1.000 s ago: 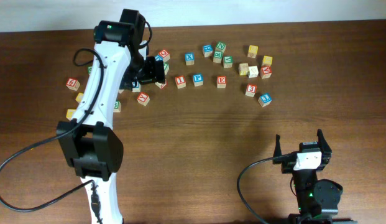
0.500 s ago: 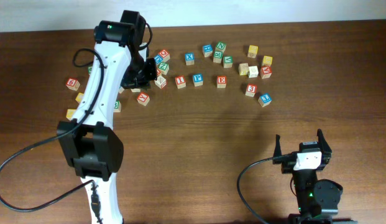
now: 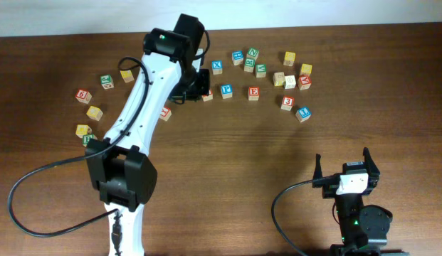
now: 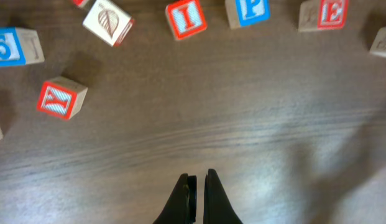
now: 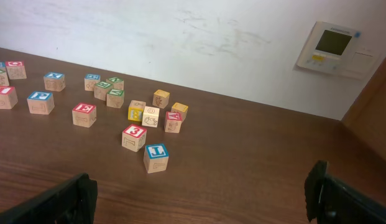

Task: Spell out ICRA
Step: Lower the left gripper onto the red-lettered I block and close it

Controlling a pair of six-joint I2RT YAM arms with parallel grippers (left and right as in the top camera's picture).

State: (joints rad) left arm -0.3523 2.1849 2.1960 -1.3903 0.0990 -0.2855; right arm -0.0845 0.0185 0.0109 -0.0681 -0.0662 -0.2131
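Wooden red-printed I cube [image 4: 186, 17]: sited far, just left of a blue P cube [image 4: 248, 9], ungripped. Left gripper [image 4: 197, 179]: jaws pressed together, empty, held nearer than the cube; to be opened, centred squarely over it, neighbours avoided. Right gripper [image 5: 202, 190]: jaws spread wide, parked near right. Dark wood-grain table [image 4: 273, 124]; scuffed white wall [image 5: 180, 37] behind.

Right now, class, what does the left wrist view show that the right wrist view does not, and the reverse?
Only the left wrist: the shut left pincer, a red Y cube, a blue 5 cube. Only the right wrist: the open right pincer, a red 3 cube, a blue L cube, a wall panel. Both: the red I cube, blue P cube and red E cube.
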